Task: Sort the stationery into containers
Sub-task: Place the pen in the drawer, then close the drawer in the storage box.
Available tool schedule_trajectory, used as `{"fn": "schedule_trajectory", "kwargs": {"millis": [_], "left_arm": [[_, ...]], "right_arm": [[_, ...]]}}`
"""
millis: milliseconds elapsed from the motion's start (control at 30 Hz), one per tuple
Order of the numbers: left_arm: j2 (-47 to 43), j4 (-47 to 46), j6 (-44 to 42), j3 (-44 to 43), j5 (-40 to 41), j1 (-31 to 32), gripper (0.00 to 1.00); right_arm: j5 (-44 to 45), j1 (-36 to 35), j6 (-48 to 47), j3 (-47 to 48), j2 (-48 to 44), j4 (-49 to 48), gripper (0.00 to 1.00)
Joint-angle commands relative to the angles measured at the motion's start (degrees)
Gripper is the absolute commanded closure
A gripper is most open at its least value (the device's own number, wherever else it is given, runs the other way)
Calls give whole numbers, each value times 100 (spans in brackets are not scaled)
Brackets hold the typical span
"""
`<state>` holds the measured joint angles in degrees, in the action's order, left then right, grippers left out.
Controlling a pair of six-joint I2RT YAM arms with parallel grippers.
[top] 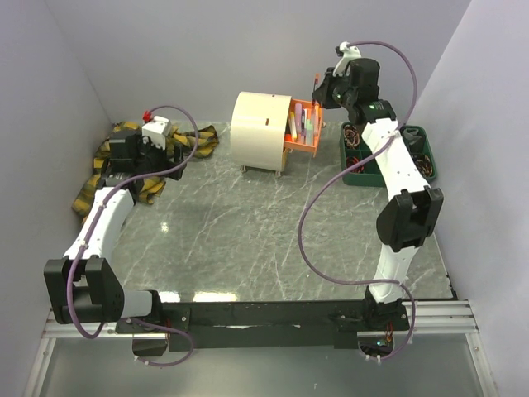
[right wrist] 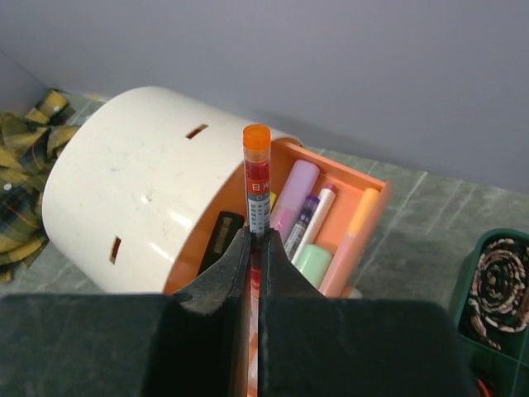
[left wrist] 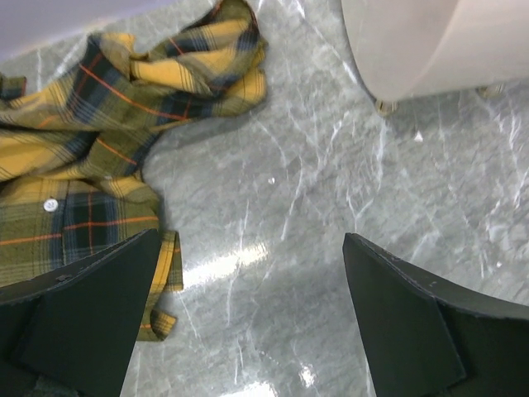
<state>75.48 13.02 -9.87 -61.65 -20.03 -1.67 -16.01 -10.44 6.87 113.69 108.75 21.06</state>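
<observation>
My right gripper (right wrist: pixel 255 240) is shut on a thin red pen (right wrist: pixel 257 178) with an orange cap, held upright over the open orange drawer (right wrist: pixel 376 207) of the cream cylindrical cabinet (right wrist: pixel 132 190). Inside the drawer lie a lilac-pink highlighter (right wrist: pixel 291 194), a purple pen (right wrist: pixel 307 219), a green highlighter (right wrist: pixel 314 263), an orange-pink pen (right wrist: pixel 351 236) and a black piece (right wrist: pixel 219 236). In the top view the right gripper (top: pixel 324 89) hovers behind the drawer (top: pixel 303 128). My left gripper (left wrist: pixel 250 240) stands open over bare marble, holding nothing.
The dark green tray (top: pixel 355 178) with coiled bands (right wrist: pixel 496 277) stands right of the cabinet (top: pixel 258 128), under the right arm. The yellow-black plaid cloth (left wrist: pixel 99 124) lies crumpled at the back left, beside the left gripper (top: pixel 124 161). Walls close in on three sides.
</observation>
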Motion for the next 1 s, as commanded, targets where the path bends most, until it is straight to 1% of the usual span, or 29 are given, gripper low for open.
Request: {"fn": "schedule_trajectory", "kwargs": {"millis": [0,100,300,367,400,433,500,567,600,700,867,933,967], "left_arm": [[-192,-45,-296,179,-80,-17,1],[-297,-27,-428,214,-45,-52,1],[-683,-10,-350,372,-150,-404,0],[-815,-18,-270,486,-220,-527,1],[-859,-36,-235,522,-281,-562,1],[-903,-27,-191,557,-308,-606,0],[-983,-36,-156,627,-335,-641,0],[-1053,-53,-129,663,-352,-676,1],[-1071,-80,-121,671,-352,-677,0],[-1097,-159,-68,698,-387,-720,0],[-1115,-264,2,549,-475,-720,1],[-1097,-343,20,444,-432,-720,1],[-1071,-378,37,304,-397,-729,1]], "right_arm": [[-52,33,279,435,190,-146,100],[-43,68,446,452,366,-146,100],[-69,7,517,444,393,-164,100],[-25,-2,508,435,393,-155,93],[-16,-20,499,426,375,-146,80],[-7,-20,525,400,366,-146,73],[-7,-46,534,338,297,-129,62],[-34,-64,473,251,235,-120,54],[-25,-90,447,215,156,-128,48],[1,-125,385,75,-11,-137,42],[-42,-134,253,-48,-327,-128,39],[-34,-152,148,-171,-652,-225,38],[-25,-195,104,-380,-792,-277,37]]}}
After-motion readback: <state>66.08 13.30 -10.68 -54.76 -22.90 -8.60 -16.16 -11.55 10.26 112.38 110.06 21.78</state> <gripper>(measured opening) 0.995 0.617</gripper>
